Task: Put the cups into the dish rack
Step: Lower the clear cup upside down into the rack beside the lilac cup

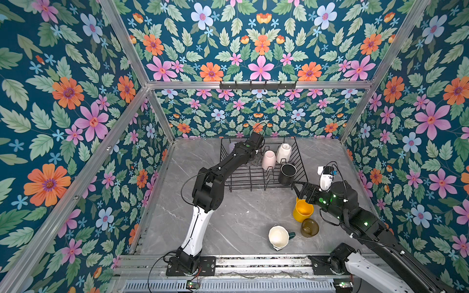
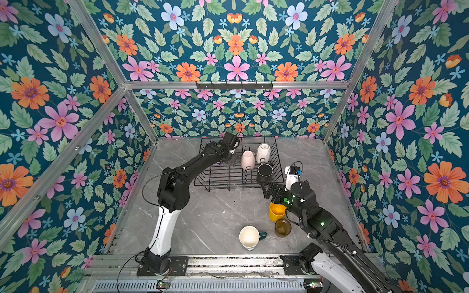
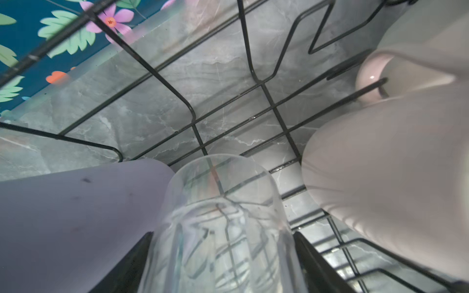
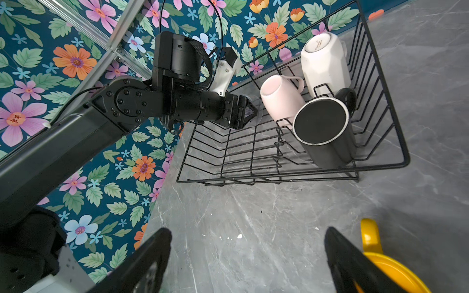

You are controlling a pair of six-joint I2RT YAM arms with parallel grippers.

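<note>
A black wire dish rack (image 1: 251, 175) sat at 12 o'clock on the grey marble counter (image 1: 228, 215). Along its 3 o'clock side, a white mug (image 1: 283, 153) and a pale pink mug (image 1: 268, 159) stood bottom-up over the prongs, probably so they would drain and stay put. A black mug (image 1: 287, 173) leaned against the prongs at the rack's 4 o'clock corner.

The left gripper (image 3: 223, 243) reached into the rack's 11 o'clock area, grasping a clear glass (image 3: 220, 182) by its sides. The glass pointed down toward the wire floor, apparently mouth first, to match the upturned mugs. It hung in the gap between a lilac tumbler (image 3: 76, 215) and the pink mug, close to both. The glass was thin-walled, smooth and see-through, so the rack wires showed through it.

The right gripper (image 4: 248, 253) hovered released and empty above the counter, just outside the rack's 5 o'clock corner. A yellow mug (image 1: 302, 210) lay just beside it, likely the next pick. An amber glass (image 1: 309, 227) and a green, cream-lined mug (image 1: 278, 237) waited at the counter's 5 o'clock.
</note>
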